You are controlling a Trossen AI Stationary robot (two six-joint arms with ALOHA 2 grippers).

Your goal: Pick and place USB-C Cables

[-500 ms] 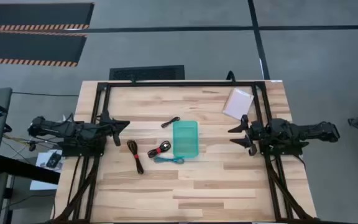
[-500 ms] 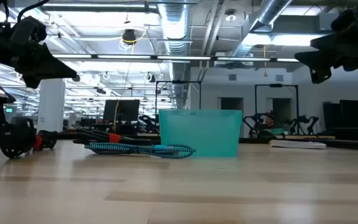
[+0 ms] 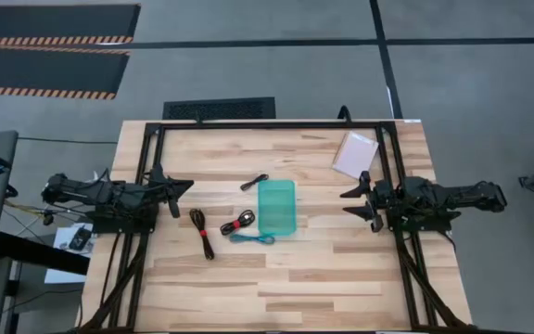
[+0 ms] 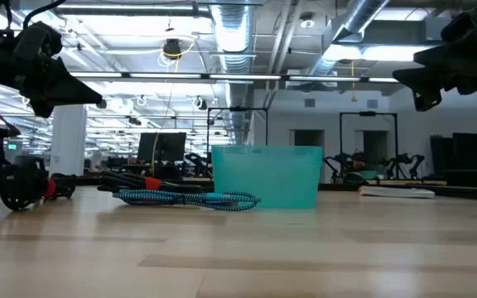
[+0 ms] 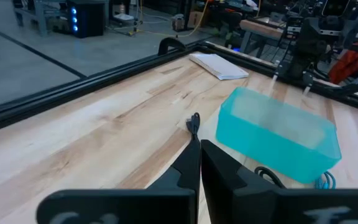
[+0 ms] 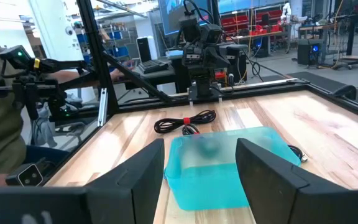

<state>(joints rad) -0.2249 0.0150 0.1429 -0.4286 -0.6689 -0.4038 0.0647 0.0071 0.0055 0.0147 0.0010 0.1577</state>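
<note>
Left gripper [image 3: 182, 185]: centre-left of the high view, fingers pressed together, holding nothing | Right gripper [image 3: 352, 204]: centre-right, fingers spread wide, empty | USB-C cables [image 3: 236, 224]: four on the wooden table [image 3: 295, 278], left of the teal tray [image 3: 277, 206], the teal-blue cable [image 3: 251, 238] at its lower-left corner.

A translucent teal rectangular plastic tray [image 3: 277, 206] sits near the middle of the pale wooden butcher-block table [image 3: 276, 278]. At about two o'clock from it, by the far right corner, a flat white paper packet [image 3: 355, 154] lies. A black floor grate [image 3: 219, 109] lies at eleven o'clock, beyond the table.
</note>
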